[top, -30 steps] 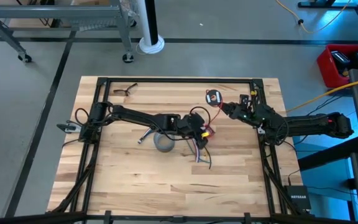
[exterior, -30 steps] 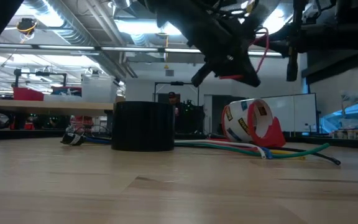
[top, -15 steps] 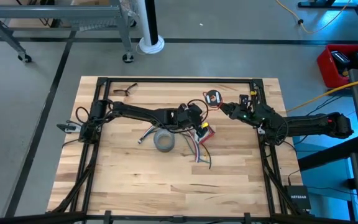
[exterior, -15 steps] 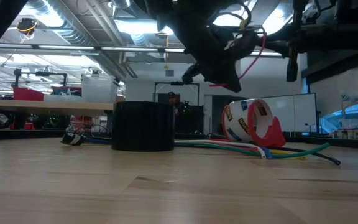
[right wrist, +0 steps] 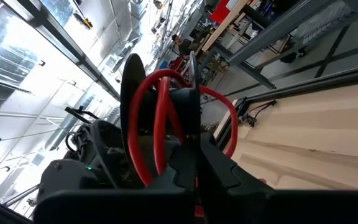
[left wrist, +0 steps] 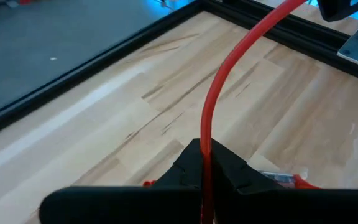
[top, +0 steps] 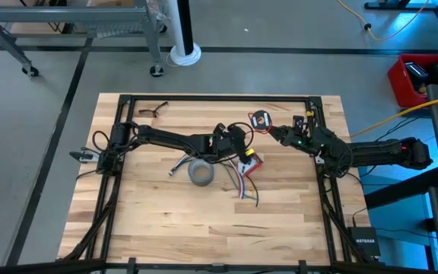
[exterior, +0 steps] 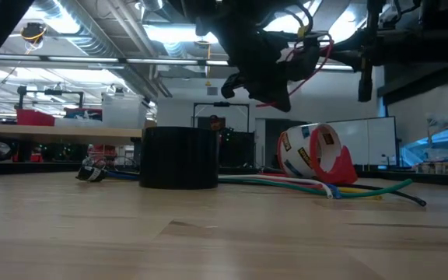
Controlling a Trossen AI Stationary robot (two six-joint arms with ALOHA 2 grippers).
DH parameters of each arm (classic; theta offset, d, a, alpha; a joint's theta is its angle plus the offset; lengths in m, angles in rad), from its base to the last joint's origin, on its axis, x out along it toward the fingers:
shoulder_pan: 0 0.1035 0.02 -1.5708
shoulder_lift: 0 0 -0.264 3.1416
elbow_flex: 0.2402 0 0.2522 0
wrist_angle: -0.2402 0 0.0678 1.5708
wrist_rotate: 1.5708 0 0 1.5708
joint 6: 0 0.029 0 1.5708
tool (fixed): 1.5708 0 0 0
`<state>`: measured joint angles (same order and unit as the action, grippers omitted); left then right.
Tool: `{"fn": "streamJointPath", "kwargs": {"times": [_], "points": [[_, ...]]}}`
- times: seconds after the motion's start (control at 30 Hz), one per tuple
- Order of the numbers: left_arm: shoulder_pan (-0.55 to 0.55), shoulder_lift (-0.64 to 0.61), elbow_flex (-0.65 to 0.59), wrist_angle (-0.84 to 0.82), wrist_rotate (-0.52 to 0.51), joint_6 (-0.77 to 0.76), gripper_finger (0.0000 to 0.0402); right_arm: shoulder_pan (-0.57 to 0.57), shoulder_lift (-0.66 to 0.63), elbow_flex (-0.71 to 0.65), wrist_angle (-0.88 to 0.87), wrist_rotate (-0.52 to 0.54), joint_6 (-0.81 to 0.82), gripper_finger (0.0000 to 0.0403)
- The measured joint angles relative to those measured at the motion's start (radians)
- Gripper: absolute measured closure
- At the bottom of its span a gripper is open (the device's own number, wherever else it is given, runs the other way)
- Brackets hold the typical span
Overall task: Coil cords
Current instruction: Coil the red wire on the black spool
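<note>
High view first: the grey tape roll (top: 200,173) lies flat on the pale wood table (top: 143,221), a ring with nothing visible inside it. Just beside it the left gripper (top: 238,142) hangs above the boards, pinched tight on the thin red wire (left wrist: 215,93), plain in the left wrist view. Farther right the right gripper (top: 274,132) seems closed on red loops wound round a small black spool (top: 261,119).
</note>
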<state>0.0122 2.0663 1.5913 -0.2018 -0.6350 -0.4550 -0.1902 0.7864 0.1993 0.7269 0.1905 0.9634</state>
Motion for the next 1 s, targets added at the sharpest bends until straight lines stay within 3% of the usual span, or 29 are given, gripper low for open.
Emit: {"fn": "streamJointPath", "kwargs": {"times": [0.7,1.0], "points": [[-0.006,-0.012,-0.001,-0.043,-0.205,0.018,0.0401,0.000,-0.026,0.000,-0.133,-0.035,0.006,0.0400],[-0.010,-0.055,-0.001,-0.079,-0.215,0.032,0.0401,0.000,-0.039,0.000,-0.143,-0.034,0.009,0.0400]]}}
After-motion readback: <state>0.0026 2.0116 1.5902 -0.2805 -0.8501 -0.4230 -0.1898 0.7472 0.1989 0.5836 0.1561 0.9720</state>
